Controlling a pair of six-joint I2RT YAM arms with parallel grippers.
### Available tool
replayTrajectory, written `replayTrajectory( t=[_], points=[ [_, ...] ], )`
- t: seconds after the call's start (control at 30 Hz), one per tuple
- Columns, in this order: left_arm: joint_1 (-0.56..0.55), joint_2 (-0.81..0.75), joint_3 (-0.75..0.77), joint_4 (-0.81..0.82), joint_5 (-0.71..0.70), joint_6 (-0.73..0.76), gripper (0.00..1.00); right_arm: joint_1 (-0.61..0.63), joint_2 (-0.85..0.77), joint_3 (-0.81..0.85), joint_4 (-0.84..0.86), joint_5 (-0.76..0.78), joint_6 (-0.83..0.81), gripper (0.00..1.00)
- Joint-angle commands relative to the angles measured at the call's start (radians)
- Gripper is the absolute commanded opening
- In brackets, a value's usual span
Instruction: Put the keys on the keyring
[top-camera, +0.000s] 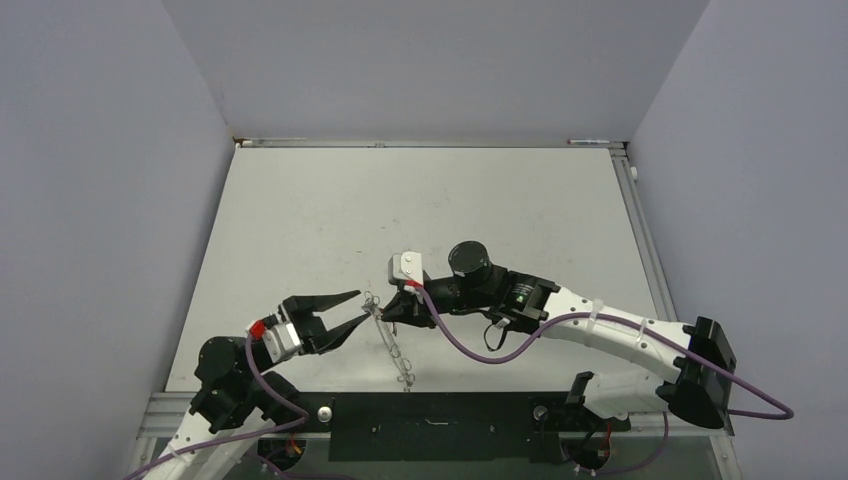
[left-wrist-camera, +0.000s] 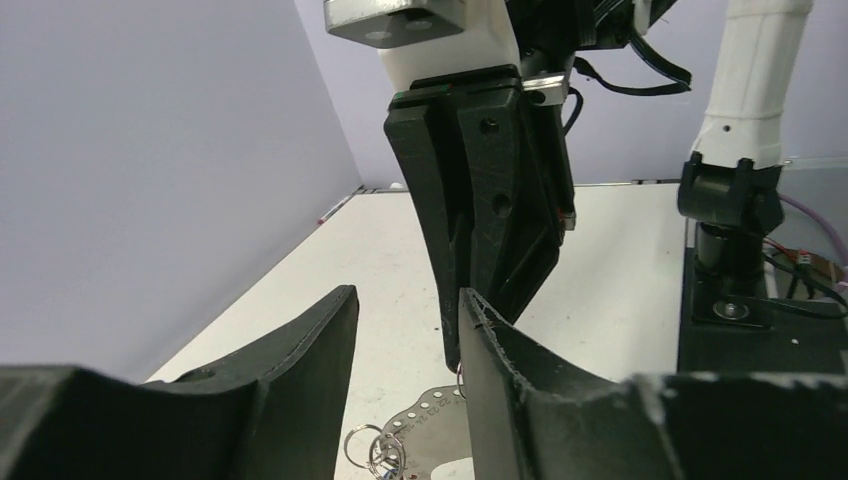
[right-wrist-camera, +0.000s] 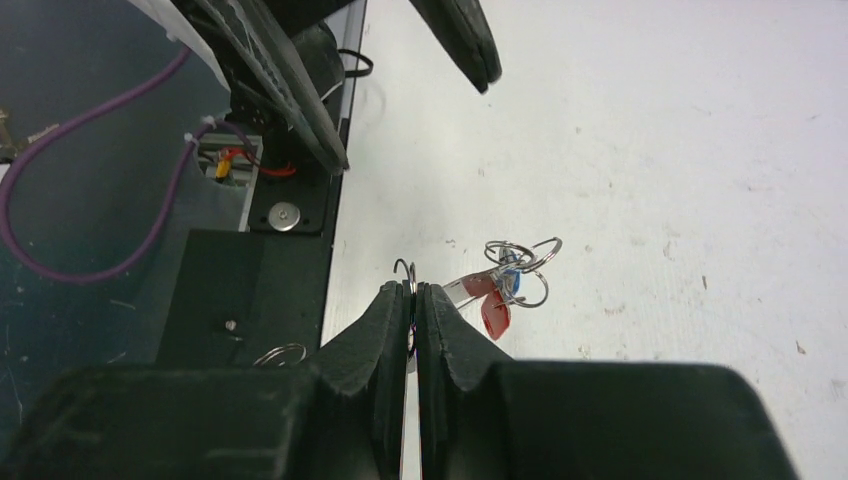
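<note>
My right gripper (right-wrist-camera: 413, 288) is shut on a thin silver keyring (right-wrist-camera: 404, 268); only an arc of it shows above the fingertips. Just beyond hang the keys (right-wrist-camera: 497, 300), a red head and a blue head bunched with small silver rings above the table. A black key does not show. My left gripper (left-wrist-camera: 408, 300) stands open, its fingers on either side of the right gripper's tips (left-wrist-camera: 455, 345), holding nothing. From above, the left gripper (top-camera: 362, 306) and the right gripper (top-camera: 386, 312) meet over the keys (top-camera: 372, 300).
A flat metal plate (left-wrist-camera: 440, 415) with numbered holes hangs under the grippers and reaches toward the near edge (top-camera: 393, 347). A silver ring (right-wrist-camera: 280, 353) of the held bunch hangs in front of the black base strip (top-camera: 430, 425). Purple cables trail from both arms.
</note>
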Motion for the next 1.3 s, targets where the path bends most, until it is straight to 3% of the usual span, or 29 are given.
replayTrajectory(
  t=[0.0,0.1,0.43,0.63,0.87,1.27],
  points=[
    [0.002,0.031,0.06,0.009,0.109,0.012,0.36,0.008,-0.085,0.062,-0.082,0.029,-0.078,0.05],
    [-0.002,0.072,0.082,-0.021,0.18,0.025,0.31,0.011,-0.102,0.073,-0.126,0.043,-0.092,0.05],
    [-0.047,0.23,0.109,-0.062,0.261,0.041,0.31,0.089,-0.132,0.137,-0.283,0.169,-0.154,0.05],
    [-0.054,0.274,0.106,-0.043,0.289,0.013,0.31,0.104,-0.136,0.139,-0.29,0.193,-0.157,0.05],
    [-0.064,0.3,0.103,-0.045,0.305,0.014,0.2,0.113,-0.142,0.142,-0.284,0.195,-0.157,0.05],
    [-0.067,0.335,0.094,-0.028,0.301,-0.014,0.18,0.126,-0.138,0.147,-0.273,0.184,-0.157,0.05]
  ],
)
